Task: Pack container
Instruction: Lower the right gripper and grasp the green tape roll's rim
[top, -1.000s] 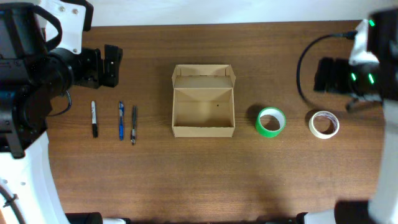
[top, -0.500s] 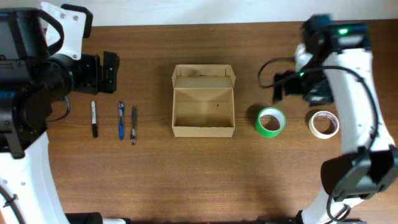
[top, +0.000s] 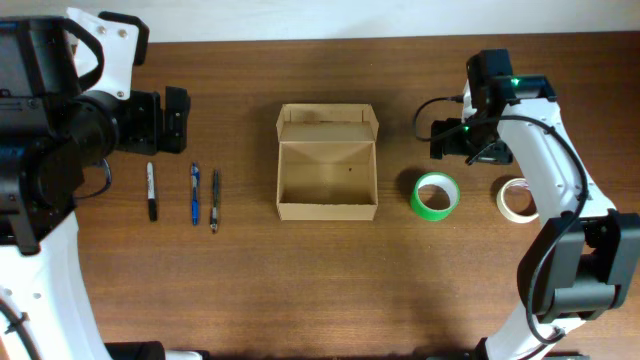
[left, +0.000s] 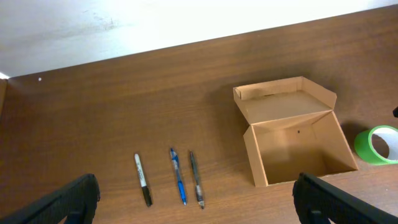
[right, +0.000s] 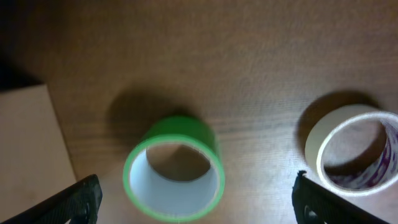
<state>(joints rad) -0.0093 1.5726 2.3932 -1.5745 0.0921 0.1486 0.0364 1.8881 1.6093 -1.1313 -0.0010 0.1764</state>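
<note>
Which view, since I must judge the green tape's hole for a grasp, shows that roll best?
Right wrist: the green tape roll lies flat and large, hole fully visible. Overhead shows it small, between the container and white tape roll. Left wrist catches only part of it at the right edge.

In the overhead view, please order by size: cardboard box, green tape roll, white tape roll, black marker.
1. Cardboard box: clearly largest.
2. Green tape roll and white tape roll: about alike; the white one is partly covered, so unranked.
3. Black marker: long but thin, smallest in area.
</note>
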